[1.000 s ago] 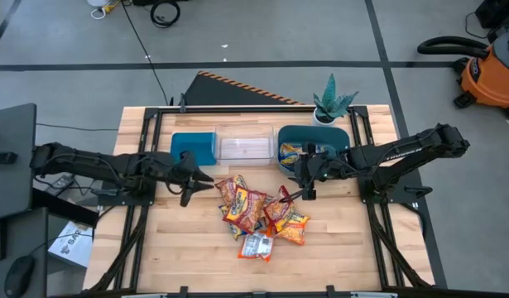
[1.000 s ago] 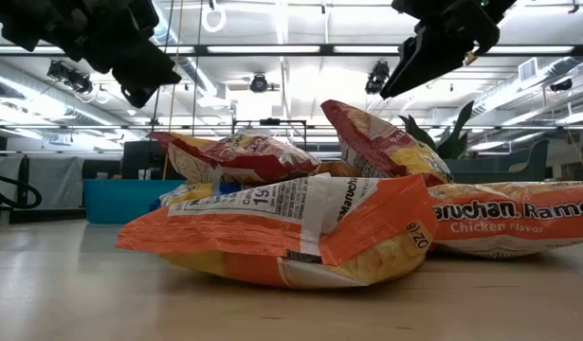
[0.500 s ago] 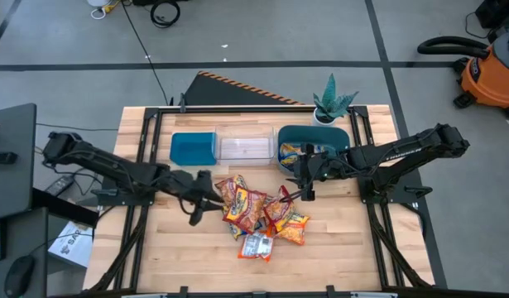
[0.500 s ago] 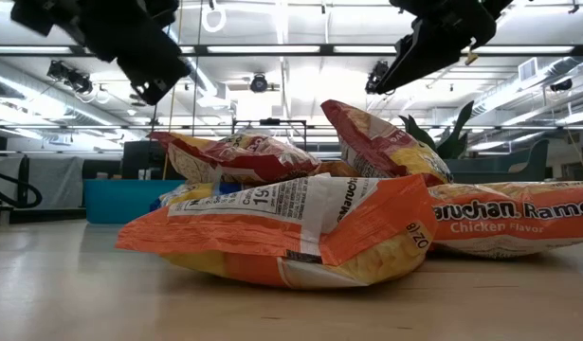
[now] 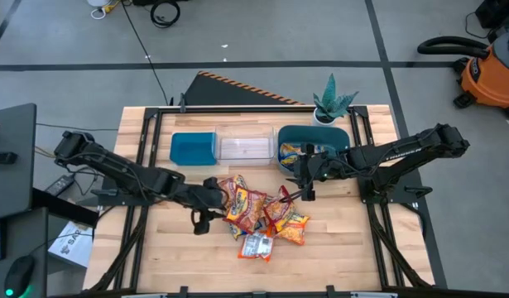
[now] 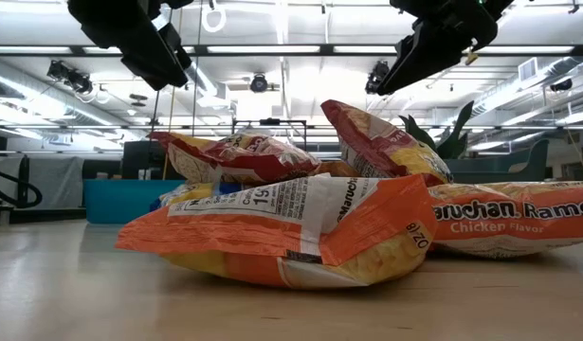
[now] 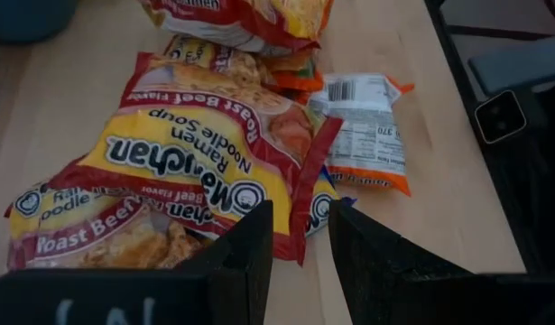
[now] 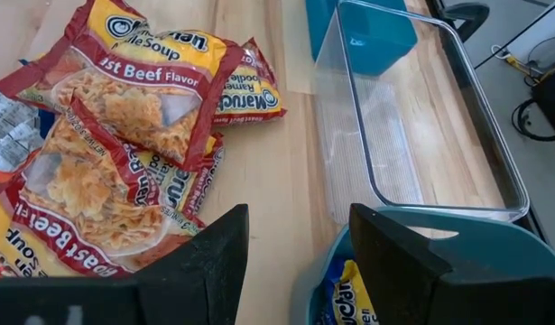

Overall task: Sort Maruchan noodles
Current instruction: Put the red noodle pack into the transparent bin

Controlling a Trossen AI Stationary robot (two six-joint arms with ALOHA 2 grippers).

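Observation:
Several Maruchan noodle packets (image 5: 258,211) lie heaped mid-table, mostly red-and-yellow Roast Beef ones (image 7: 205,167), with a silvery-white one (image 5: 256,246) on the heap's near side and an orange Chicken one (image 6: 519,223) at its right. My left gripper (image 7: 300,244) is open and hovers above the heap's left edge (image 5: 221,199), high over the table in the low view (image 6: 139,43). My right gripper (image 8: 295,262) is open and empty. It hangs over the near-left corner of the big teal bin (image 5: 314,142), which holds more packets (image 8: 354,302).
A small teal bin (image 5: 192,147) and a clear bin (image 5: 246,147) stand in a row with the big teal bin along the far side. A potted plant (image 5: 331,103) sits at the far right corner. Bare wood lies near and left of the heap.
My left arm has reached toward the table's near edge and slightly toward its right, bringing its gripper from beside the small teal bin to above the heap's left edge. The packets have not moved.

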